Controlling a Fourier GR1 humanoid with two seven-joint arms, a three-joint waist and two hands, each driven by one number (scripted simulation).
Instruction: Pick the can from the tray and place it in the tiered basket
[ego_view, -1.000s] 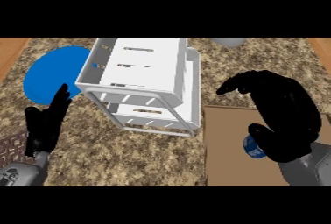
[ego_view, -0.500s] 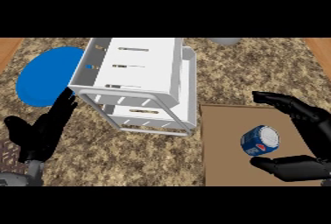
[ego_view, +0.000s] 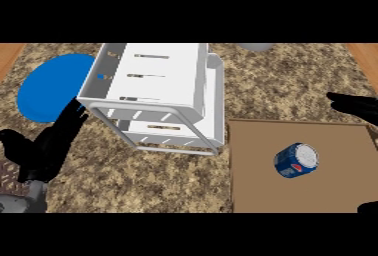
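Observation:
A blue can (ego_view: 297, 161) with a white top lies tilted on the brown tray (ego_view: 260, 192) at the right of the head view. My right hand (ego_view: 357, 106) shows only at the right edge, fingers spread and open, apart from the can; its thumb tip peeks in at the lower right corner. The white tiered basket (ego_view: 156, 86) stands in the middle, just left of the tray. Left of the basket, my left hand (ego_view: 47, 146) rests open, fingers pointing up toward it, holding nothing.
A round blue plate (ego_view: 49, 89) lies on the speckled counter behind my left hand, partly hidden by the basket. A grey object (ego_view: 255, 47) shows at the top edge. Wooden strips border the counter at the far left and right.
My right hand has drawn away to the right, off the can, which now lies uncovered on the tray. The left hand has barely moved.

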